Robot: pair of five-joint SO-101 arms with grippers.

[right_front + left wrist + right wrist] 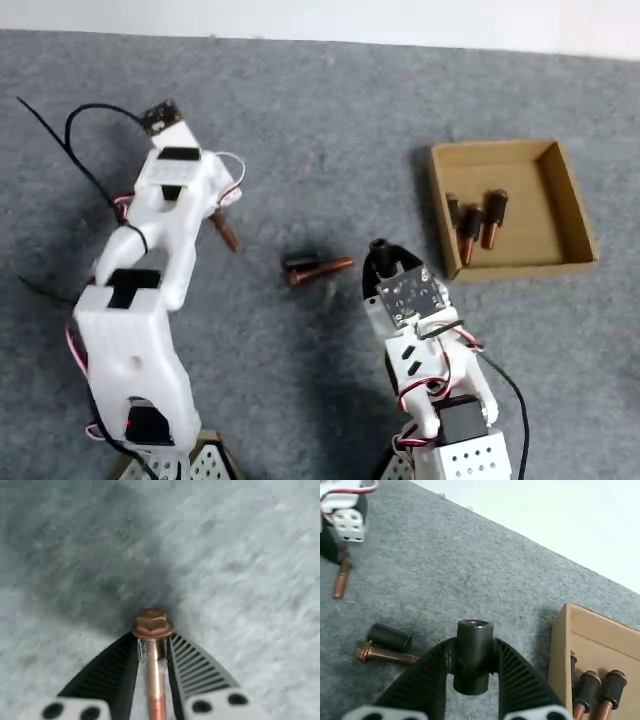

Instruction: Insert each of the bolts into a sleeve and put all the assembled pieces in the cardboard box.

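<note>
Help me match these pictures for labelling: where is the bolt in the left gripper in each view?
High view: the held bolt sticks out from the left gripper, angled toward the loose bolt.
Left wrist view: clamped between the fingers, hex head outward.
Right wrist view: far beyond the loose bolt, hanging under the left gripper.
Shared landmark: the left gripper clamped on it.

Soft, even light covers the grey mat [330,120]; the strip [400,15] past its far edge is bright white. The left arm [150,300] and right arm [430,380] cast faint diffuse shadows. In the left wrist view a dark shadow pools around the bolt [152,622] head; the shank [474,655] shows a sheen
</note>
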